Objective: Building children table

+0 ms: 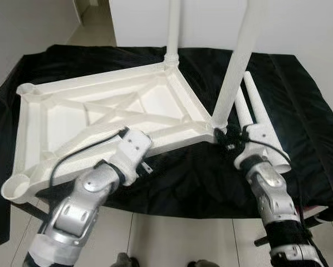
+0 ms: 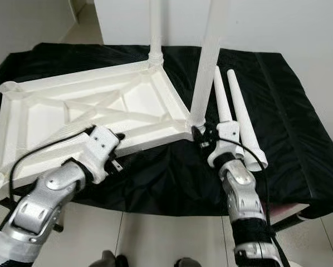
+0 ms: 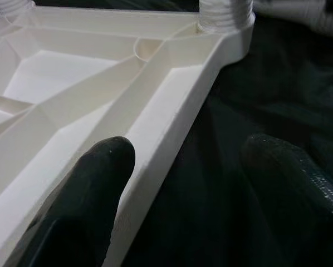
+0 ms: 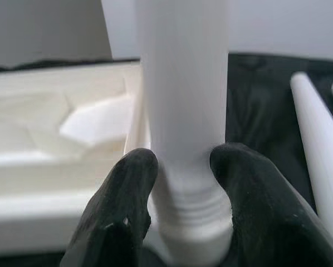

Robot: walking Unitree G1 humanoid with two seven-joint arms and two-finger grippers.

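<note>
White leg (image 1: 233,72) stands upright in the near-right corner socket of the upturned tabletop (image 1: 108,114), long axis vertical.
Right gripper (image 4: 183,167) clamps its threaded base; left gripper (image 3: 183,172), at nine o'clock, straddles the near rim, fingers apart.

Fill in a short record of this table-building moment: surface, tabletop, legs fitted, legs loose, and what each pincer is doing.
surface: black cloth spread over a raised surface
tabletop: white tabletop, upside down, ribbed underside up
legs fitted: two, a far corner leg and a near corner leg, both upright
legs loose: two loose legs lying side by side on the cloth, on the robot's right
left pincer: open, straddling the tabletop's near edge
right pincer: shut on the base of the near corner leg
</note>
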